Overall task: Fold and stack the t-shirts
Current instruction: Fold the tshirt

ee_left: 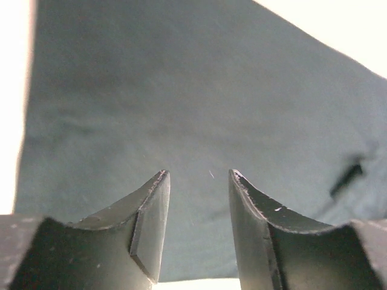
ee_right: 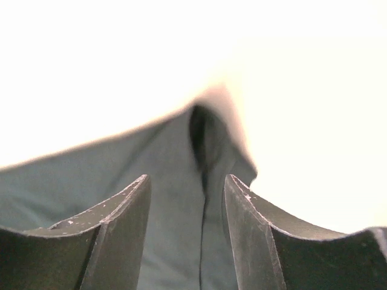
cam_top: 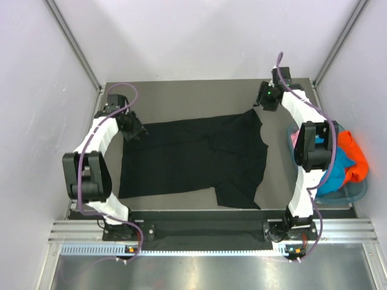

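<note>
- Plainly, you are early in the job. The black t-shirt (cam_top: 193,160) lies spread across the table (cam_top: 181,96), and only its right side looks doubled over on itself. I judge the fold barely begun.
- Nothing is stacked yet. The orange shirt (cam_top: 354,154), the teal shirt (cam_top: 338,166) and a glimpse of the pink shirt (cam_top: 294,138) sit bunched in the basket (cam_top: 357,192) at your right, apart from the black one.
- Your left gripper (cam_top: 134,130) hangs at the shirt's far-left corner, jaws apart with nothing between them. In its wrist view, cloth fills the ground just beyond the fingertips.
- Your right gripper (cam_top: 264,99) is at the far-right corner, jaws likewise apart and holding nothing. In its wrist view a crease in the cloth runs up between the two fingers, with the shirt's edge just past them.
- Whether either claw touches the fabric, I cannot tell.
- Left to do, as I judge it: finish folding the black shirt, fold the three in the basket, then stack them all.
</note>
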{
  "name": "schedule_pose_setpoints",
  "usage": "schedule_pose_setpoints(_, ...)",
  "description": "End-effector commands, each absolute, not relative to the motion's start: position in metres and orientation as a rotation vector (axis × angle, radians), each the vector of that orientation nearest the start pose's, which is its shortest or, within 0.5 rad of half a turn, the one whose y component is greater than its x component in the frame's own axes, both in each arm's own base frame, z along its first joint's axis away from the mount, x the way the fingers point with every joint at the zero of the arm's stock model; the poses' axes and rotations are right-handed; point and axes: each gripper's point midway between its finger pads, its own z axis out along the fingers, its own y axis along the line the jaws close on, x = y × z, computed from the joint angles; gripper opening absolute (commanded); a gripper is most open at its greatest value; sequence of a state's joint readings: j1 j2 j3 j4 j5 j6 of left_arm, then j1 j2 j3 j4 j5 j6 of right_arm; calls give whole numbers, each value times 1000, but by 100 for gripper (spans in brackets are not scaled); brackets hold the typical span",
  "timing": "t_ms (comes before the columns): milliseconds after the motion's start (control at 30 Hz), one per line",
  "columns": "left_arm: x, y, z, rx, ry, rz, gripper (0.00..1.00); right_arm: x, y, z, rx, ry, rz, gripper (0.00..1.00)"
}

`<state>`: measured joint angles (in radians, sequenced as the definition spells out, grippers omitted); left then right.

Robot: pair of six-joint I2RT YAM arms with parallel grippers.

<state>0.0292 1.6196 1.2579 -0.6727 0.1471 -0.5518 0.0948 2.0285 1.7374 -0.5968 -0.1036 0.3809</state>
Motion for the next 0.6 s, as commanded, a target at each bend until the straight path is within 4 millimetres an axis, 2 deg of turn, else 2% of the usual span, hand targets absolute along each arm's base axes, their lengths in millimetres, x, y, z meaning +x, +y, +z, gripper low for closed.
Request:
schedule_pose_setpoints(0,420,-19,114,-746,2489,-415,48,541,97,127,292,2393,431,52)
schedule_pose_setpoints(33,423,-15,109,-756,2497,-406,47,544,97,117,306,2404,447,52)
schedule_pose_setpoints(67,427,-11,103,-770,2505,-396,47,549,94,116,334,2396,473,52)
schedule_pose_setpoints(200,444,12,83,-834,2494,-376,46,557,104,107,354,2385,569,52)
schedule_pose_setpoints(333,457,23,73,-862,2502,-382,46,567,106,99,385,2374,590,49)
schedule_pose_setpoints(367,459,23,64,-872,2524,-384,46,571,108,96,396,2364,599,48)
schedule_pose_setpoints(400,464,26,66,-871,2516,-385,46,574,108,95,403,2361,602,47)
schedule_pose_setpoints(433,465,27,63,-879,2519,-388,46,575,109,89,411,2371,604,45)
schedule_pose_setpoints(467,466,27,54,-891,2536,-399,46,578,109,90,421,2366,609,44)
schedule_pose_setpoints(500,470,30,54,-898,2531,-397,46,579,110,88,421,2368,615,42)
schedule_pose_setpoints(567,470,32,42,-920,2552,-386,46,583,107,88,431,2363,607,32)
